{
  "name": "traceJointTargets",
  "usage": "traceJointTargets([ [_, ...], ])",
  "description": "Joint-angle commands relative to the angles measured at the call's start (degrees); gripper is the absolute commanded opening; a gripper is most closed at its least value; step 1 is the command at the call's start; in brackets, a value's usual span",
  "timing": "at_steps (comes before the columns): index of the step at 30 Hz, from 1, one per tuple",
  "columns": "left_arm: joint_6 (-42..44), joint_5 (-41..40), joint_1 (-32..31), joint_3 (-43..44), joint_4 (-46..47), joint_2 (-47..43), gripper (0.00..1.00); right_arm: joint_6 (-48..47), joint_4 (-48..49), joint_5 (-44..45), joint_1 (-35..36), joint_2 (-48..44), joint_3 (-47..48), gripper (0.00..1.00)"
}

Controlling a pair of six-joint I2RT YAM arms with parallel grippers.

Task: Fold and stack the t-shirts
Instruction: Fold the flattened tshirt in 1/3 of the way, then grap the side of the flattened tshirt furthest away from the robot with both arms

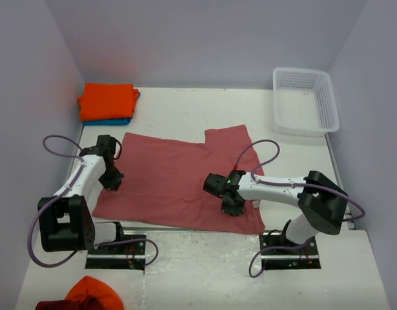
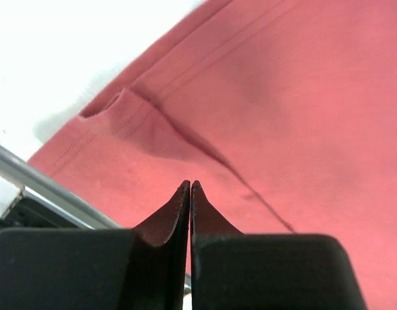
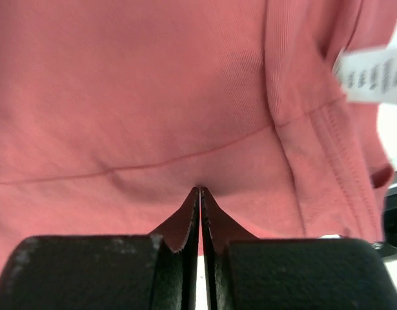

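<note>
On the table between the arms, the salmon-red t-shirt lies spread flat with its long axis running left to right. A stitched hem lies by the left gripper and the white tag sits toward the right, so I judge the neck points right. Both claws are closed tight, the right gripper over the shirt's near-right part, and I see no cloth nipped in either. The shirt is light and limp and will sag, so I'd pinch it at two corners of one edge.
</note>
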Motion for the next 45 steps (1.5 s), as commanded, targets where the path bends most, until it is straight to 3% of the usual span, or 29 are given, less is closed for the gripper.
traceJointTargets([
  [1,3.0,-1.0,0.3,5.1,0.5,-5.5,0.0,-4.3,-8.9,10.3,-0.2,1.8,7.1,0.06],
  [6,3.8,-6.6,-5.5,13.8,-2.2,-11.4,0.0,-8.7,-10.1,12.9,-0.1,-2.5,11.5,0.23],
  [7,3.8,-6.9,-7.6,15.8,-1.2,-12.2,0.0,-10.4,-10.5,13.3,-0.1,-4.4,13.3,0.33],
  [10,5.9,-5.2,-9.5,17.5,2.3,-14.4,0.0,-14.3,-12.1,17.6,-0.5,-5.7,17.4,0.52],
  [11,6.7,-3.7,-9.6,17.9,5.5,-14.6,0.0,-16.0,-12.3,19.4,-1.0,-5.7,20.1,0.68],
  [14,9.9,1.2,-9.6,17.7,12.3,-13.4,0.0,-26.5,-9.0,24.2,-7.7,-4.6,23.9,0.8],
  [16,10.7,1.4,-9.7,18.2,14.2,-10.8,0.01,-39.1,-4.1,16.1,-17.6,-2.7,27.6,0.79],
  [17,10.9,1.4,-9.7,18.6,16.7,-9.9,0.02,-42.7,1.0,12.5,-21.0,-1.8,29.9,0.73],
  [19,11.6,2.7,-9.7,20.7,17.8,-5.8,0.03,-48.1,1.9,4.3,-29.4,4.4,34.7,0.7],
  [24,12.6,7.1,-9.9,24.8,19.6,1.3,0.05,-57.5,5.2,-7.3,-39.9,23.6,51.7,0.61],
  [29,15.6,9.3,-10.4,26.2,21.5,2.3,0.09,-60.2,2.7,-12.5,-43.8,37.3,66.1,0.58],
  [33,18.3,11.4,-10.5,27.2,21.4,1.6,0.11,-60.6,2.4,-16.9,-48.2,43.1,70.2,0.58],
  [41,18.1,14.8,-11.5,25.9,23.5,3.5,0.13,-64.2,-3.9,-21.4,-52.8,49.5,77.6,0.5],
  [45,18.0,20.4,-13.3,25.7,25.5,6.5,0.16,-64.7,-7.8,-22.9,-53.4,51.6,80.2,0.48],
])
